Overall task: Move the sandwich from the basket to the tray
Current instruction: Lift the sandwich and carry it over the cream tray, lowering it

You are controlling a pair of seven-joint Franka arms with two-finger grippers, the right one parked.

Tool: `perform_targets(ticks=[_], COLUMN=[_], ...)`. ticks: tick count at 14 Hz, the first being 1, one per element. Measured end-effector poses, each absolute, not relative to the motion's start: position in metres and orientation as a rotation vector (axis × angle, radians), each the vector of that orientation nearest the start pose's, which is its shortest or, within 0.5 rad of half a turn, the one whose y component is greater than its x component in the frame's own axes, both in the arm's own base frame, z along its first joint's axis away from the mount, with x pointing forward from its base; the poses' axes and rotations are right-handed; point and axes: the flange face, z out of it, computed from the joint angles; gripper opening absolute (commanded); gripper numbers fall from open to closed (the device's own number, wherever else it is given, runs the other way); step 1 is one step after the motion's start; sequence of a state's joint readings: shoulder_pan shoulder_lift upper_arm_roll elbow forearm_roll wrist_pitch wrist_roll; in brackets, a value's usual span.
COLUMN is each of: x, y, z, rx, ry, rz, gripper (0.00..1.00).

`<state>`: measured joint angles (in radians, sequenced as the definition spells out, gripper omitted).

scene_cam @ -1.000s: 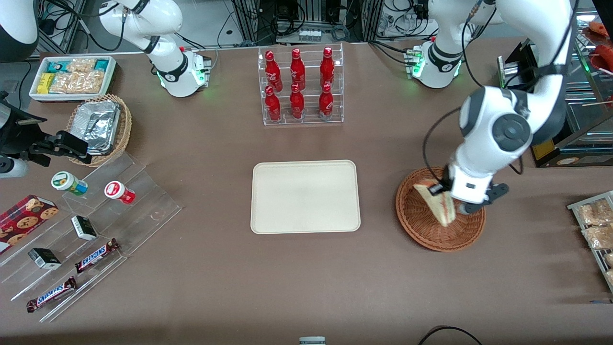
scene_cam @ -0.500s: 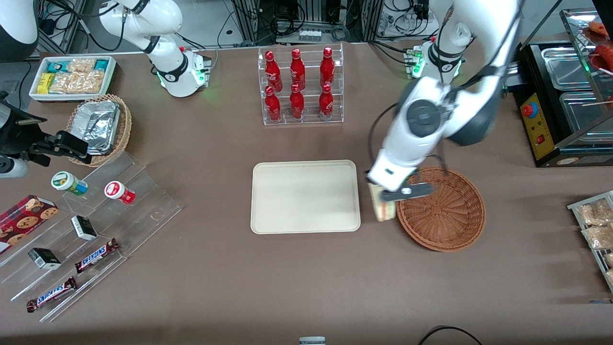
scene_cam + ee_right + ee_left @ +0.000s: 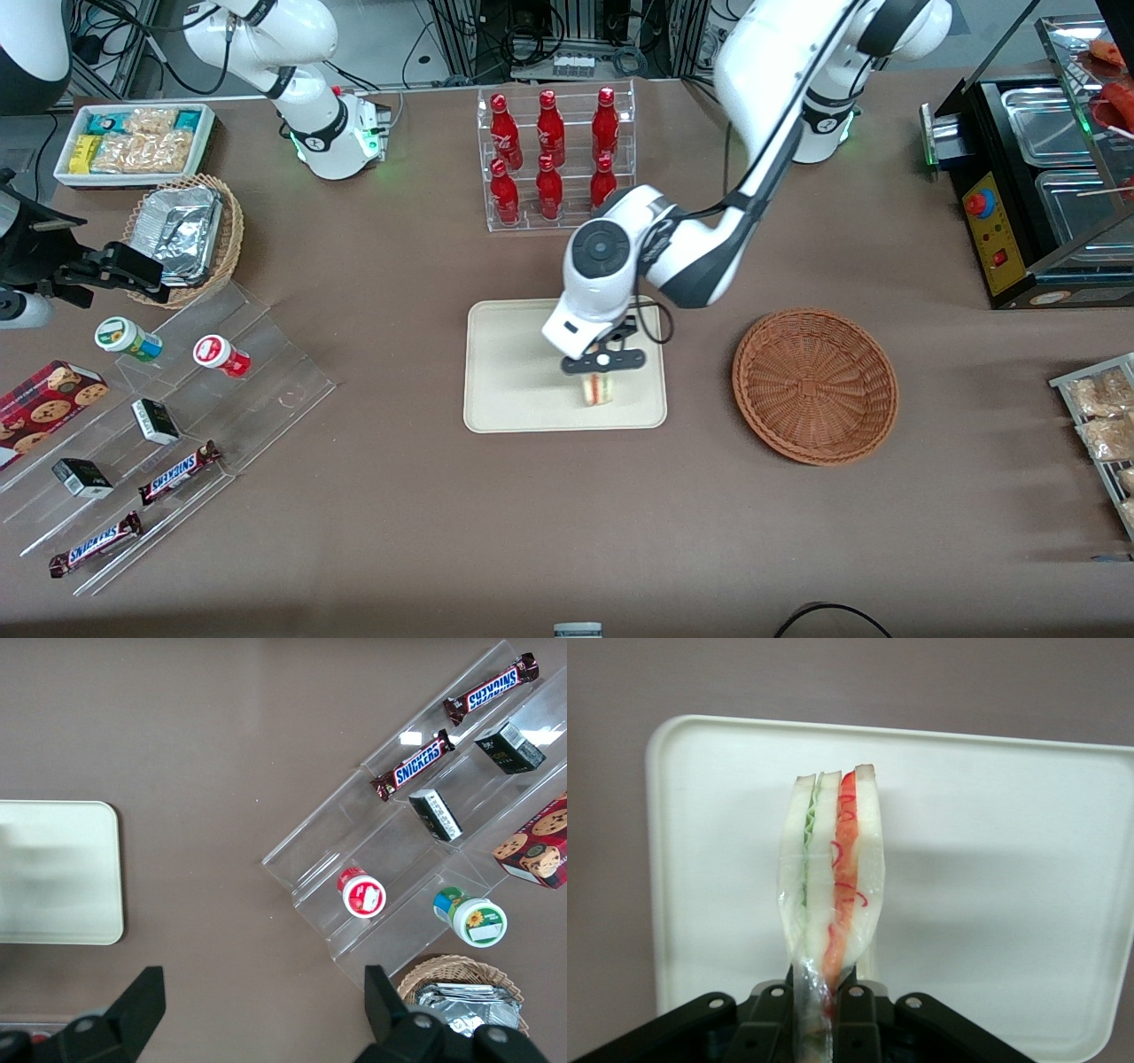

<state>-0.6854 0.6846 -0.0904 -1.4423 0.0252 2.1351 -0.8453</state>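
Cream-white plastic is your landmark: the flat rectangular tray (image 3: 514, 372) with rounded corners lies in the middle of the brown table (image 3: 399, 514). Toward the parked arm's end of the table from this tray you see the clear acrylic stepped display (image 3: 177, 416) with two Snickers bars (image 3: 177, 472) on its low steps. Farther from the front camera than the tray stands the clear rack of red bottles (image 3: 555, 159). Above the tray, over the part nearest the basket, hangs the left arm's black two-finger gripper (image 3: 595, 379). You can see in the wrist view that its fingers (image 3: 852, 1005) pinch the small triangular sandwich wedge (image 3: 833, 904) in clear wrap, with green and red filling between pale bread layers. The sandwich (image 3: 598, 388) hangs over the tray; whether it touches the surface you cannot tell. Toward the working arm's end from the tray sits the round reddish-brown woven wicker basket (image 3: 815, 385), well apart from the sandwich.
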Motion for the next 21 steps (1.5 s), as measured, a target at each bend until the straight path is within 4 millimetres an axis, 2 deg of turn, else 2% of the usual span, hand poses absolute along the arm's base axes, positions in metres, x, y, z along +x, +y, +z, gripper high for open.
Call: perform_targets(ticks=[6, 7, 8, 9, 12, 14, 16, 18, 20, 21], x=[0.501, 0.497, 0.495, 0.495, 0.501, 0.514, 0.531, 0.551, 0.574, 0.584], y=[-0.532, -0.536, -0.539, -0.54, -0.541, -0.534, -0.505, -0.454, -0.379, -0.337], z=[0.249, 0.243, 0.239, 0.239, 0.25, 0.285, 0.348, 0.424, 0.489, 0.512], rx=[-3.15, -3.146, -3.145, -3.145, -3.156, -3.154, -3.124, -3.101, -3.072, -3.053], ry=[-0.027, -0.025, -0.033, -0.054, -0.111, -0.163, -0.246, -0.375, -0.492, -0.502], rz=[-0.046, -0.05, -0.052, -0.057, -0.087, -0.111, -0.1, -0.087, -0.085, -0.061], gripper=[0.0, 0.11, 0.6, 0.97, 0.99, 0.99, 0.99, 0.99, 0.99, 0.99])
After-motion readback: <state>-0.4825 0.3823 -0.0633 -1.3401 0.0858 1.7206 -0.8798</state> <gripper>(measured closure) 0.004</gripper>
